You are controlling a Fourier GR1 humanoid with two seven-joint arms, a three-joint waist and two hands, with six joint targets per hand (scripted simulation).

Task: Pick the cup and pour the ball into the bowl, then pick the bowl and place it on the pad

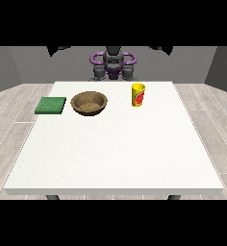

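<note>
Hands: neither hand can be made out over the table; the arms are drawn in close to the body, so how far either is open, and whether it holds or touches anything, cannot be told.
Robot [113, 63]: small at the far edge of the table, dark torso with purple rings at the shoulders, facing the camera.
Cup [138, 94]: yellow with a red mark on its side, standing upright on the table toward the far edge, a little to the view's right of centre; nothing touches it.
Ball: not visible; the inside of the cup cannot be seen from this angle.
Bowl [89, 103]: brown and round, open side up, sitting on the table to the view's left of the cup and well apart from it; its inside shows only its own brown surface.
Pad [51, 105]: flat green square lying at the table's left edge in the view, just beside the bowl and not touching it.
Table [115, 153]: large white top; cup, bowl and pad all sit in its far part.
Floor [9, 125]: pale wood planks around the table, grey walls behind.
</note>
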